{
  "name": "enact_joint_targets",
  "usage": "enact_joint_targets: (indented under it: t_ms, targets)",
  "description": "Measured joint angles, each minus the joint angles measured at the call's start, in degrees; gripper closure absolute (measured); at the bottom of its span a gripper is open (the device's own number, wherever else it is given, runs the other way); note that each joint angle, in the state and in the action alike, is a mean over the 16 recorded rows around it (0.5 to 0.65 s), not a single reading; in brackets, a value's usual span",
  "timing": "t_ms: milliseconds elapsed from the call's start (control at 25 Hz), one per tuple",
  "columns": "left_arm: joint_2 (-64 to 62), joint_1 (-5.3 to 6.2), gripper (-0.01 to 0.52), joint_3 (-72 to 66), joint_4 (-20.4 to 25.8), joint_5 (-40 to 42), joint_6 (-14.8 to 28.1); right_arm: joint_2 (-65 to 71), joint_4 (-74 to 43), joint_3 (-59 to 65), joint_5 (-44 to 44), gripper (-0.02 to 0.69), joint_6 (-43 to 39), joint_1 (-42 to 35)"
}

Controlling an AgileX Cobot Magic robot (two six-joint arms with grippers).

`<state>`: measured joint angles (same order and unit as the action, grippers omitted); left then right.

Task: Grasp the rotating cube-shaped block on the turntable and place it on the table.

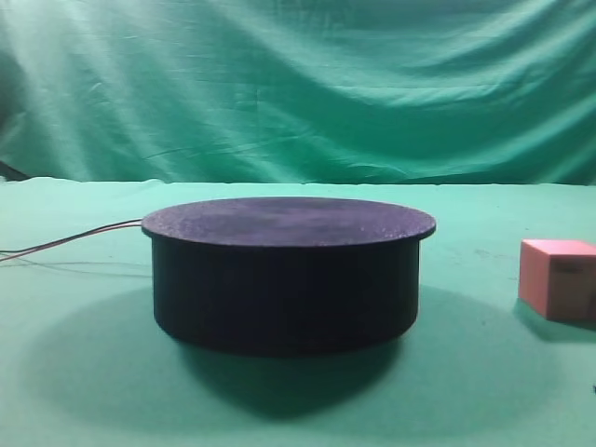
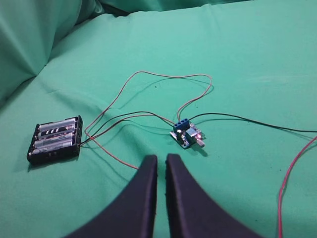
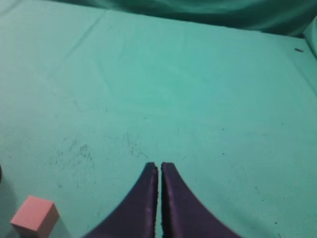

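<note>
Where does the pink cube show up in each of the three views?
Exterior high: pink cube at the right edge, on the green cloth, off the turntable.
Left wrist: not in it.
Right wrist: bottom-left corner, left of the shut right gripper.
Shared landmark: the green cloth.

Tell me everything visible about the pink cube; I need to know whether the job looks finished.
The pink cube is a small, plain, matte salmon block with sharp edges and no markings. It sits flat on the green table cloth, right of the black turntable and apart from it, casting a small shadow. The turntable's top is bare. In the right wrist view the cube lies left of the shut right gripper, which does not touch it.
</note>
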<state>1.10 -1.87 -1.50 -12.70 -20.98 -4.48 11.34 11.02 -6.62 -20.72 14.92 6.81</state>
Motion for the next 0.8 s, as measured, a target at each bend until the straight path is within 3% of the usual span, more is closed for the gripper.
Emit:
enact_joint_targets:
  t_ms: [320, 800]
  targets:
    - [0.00, 0.00, 0.514, 0.00, 0.00, 0.00, 0.00, -10.77, 1.03, 7.55, 1.14, 0.665, 0.09, -0.65]
    - [0.00, 0.00, 0.514, 0.00, 0.00, 0.00, 0.00, -11.86, 0.99, 8.00, -0.92, 0.665, 0.09, -0.65]
